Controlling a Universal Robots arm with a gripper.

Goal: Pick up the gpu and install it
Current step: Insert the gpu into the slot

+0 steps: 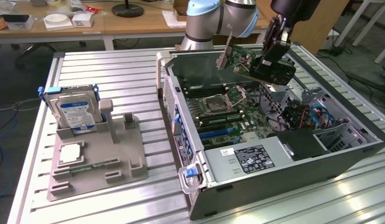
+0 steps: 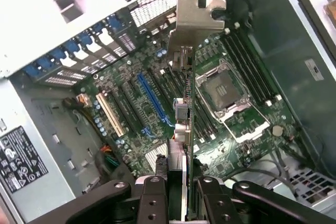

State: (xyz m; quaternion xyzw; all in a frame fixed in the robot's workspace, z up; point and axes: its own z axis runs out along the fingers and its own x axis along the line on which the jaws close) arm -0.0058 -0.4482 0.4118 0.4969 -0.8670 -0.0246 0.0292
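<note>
Gripper (image 1: 257, 65) holds the gpu (image 1: 241, 56) in the air above the open computer case (image 1: 273, 179), tilted, pale bracket end toward the exterior view's left. Fingers (image 2: 155, 195) pinch the card from both sides (wrist view has it edge-on over the motherboard (image 2: 136, 72), between blue slot (image 2: 155, 103) and CPU socket (image 2: 223, 87)). Hard drive (image 1: 74, 112) stands in the grey fixture (image 1: 121, 156), well apart.

The exterior view looks down from high and well back, across the slotted table (image 1: 117, 70) into the open computer case (image 1: 285, 177), with the claw (image 1: 255, 65) above its far end. The wrist view sits close behind the claw, looking along the gpu (image 2: 190, 35) onto the motherboard (image 2: 131, 103) beneath, which both views share.
</note>
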